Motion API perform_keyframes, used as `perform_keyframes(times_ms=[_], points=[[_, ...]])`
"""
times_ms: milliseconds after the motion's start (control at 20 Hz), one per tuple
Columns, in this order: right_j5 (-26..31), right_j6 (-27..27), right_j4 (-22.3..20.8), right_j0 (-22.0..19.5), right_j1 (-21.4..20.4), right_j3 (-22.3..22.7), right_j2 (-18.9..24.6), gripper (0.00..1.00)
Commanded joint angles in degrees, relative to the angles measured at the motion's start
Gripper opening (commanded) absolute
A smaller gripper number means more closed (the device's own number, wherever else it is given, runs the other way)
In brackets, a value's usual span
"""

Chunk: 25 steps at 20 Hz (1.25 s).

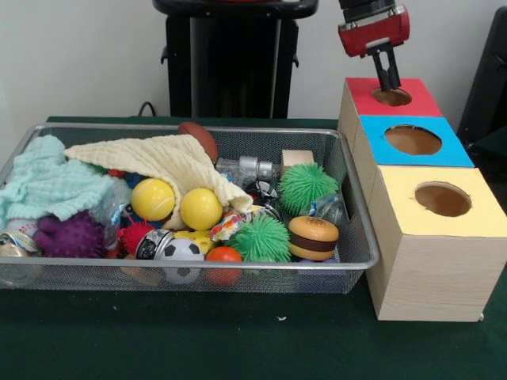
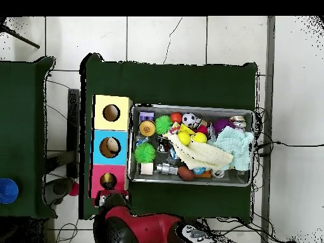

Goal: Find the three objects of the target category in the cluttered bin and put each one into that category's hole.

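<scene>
The wire-mesh bin (image 1: 198, 127) lies on the green table, full of toys; it also shows in the overhead view (image 2: 190, 108). No plush animal shows in it; a cream cloth (image 1: 170, 162) and a mint cloth (image 1: 47, 182) cover part of the clutter. The red-faced hole (image 1: 391, 96) is on the farthest wooden box, right of the bin, and shows in the overhead view (image 2: 108, 181). My gripper (image 1: 389, 84) hangs tilted over that hole, tips just above its rim, shut with nothing visible in it.
The blue-faced hole (image 1: 413, 140) and yellow-faced hole (image 1: 442, 199) sit in front of the red one. In the bin are a toy burger (image 1: 313, 237), a purple spiky ball (image 1: 71, 235), two yellow balls (image 1: 200, 208), green spiky balls (image 1: 306, 186) and a football (image 1: 181, 253).
</scene>
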<state>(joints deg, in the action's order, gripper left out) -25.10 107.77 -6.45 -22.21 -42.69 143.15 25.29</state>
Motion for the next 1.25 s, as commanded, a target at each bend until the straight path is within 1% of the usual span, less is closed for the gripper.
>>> perform_keyframes(times_ms=[50, 150, 200, 300, 350, 450, 500, 600, 650, 700, 750, 850, 900, 1000, 1050, 1100, 1250], points=[[-6.2, 9.7, -1.2, 0.6, 3.2, -9.5, -2.2, 0.0], [-6.9, 9.4, -1.3, 1.0, 3.3, -9.7, -3.0, 0.0], [-6.3, 9.1, -1.2, 1.1, 3.0, -9.7, -3.1, 0.0], [-2.5, 8.1, -0.6, 0.8, 1.0, -9.4, -2.8, 0.0], [1.2, 7.2, 0.2, 0.6, -1.0, -9.0, -2.6, 0.0], [5.0, 6.4, 1.6, 0.5, -4.0, -8.6, -2.8, 0.0], [5.4, 5.9, 2.0, 1.1, -4.9, -8.7, -3.6, 0.0], [5.8, 3.1, 2.5, 3.4, -6.8, -9.4, -7.3, 0.0], [5.8, 1.1, 3.6, 5.8, -7.7, -9.9, -11.1, 0.0], [5.4, 0.8, 3.9, 6.5, -8.0, -10.0, -12.3, 0.0], [6.6, -1.4, 4.3, 8.6, -8.4, -11.0, -15.4, 0.0], [7.9, -5.6, 5.3, 13.4, -7.7, -13.5, -21.5, 0.0], [7.4, -5.3, 4.7, 14.0, -7.4, -14.1, -22.1, 0.0], [7.5, -1.3, 4.9, 13.3, -6.6, -13.9, -21.2, 0.0], [6.1, -0.5, 5.8, 14.6, -6.2, -14.2, -23.1, 0.0], [6.7, -0.5, 5.9, 15.3, -5.9, -14.7, -24.1, 0.0], [4.9, 0.5, 4.3, 16.2, -5.5, -15.3, -25.3, 0.0]])
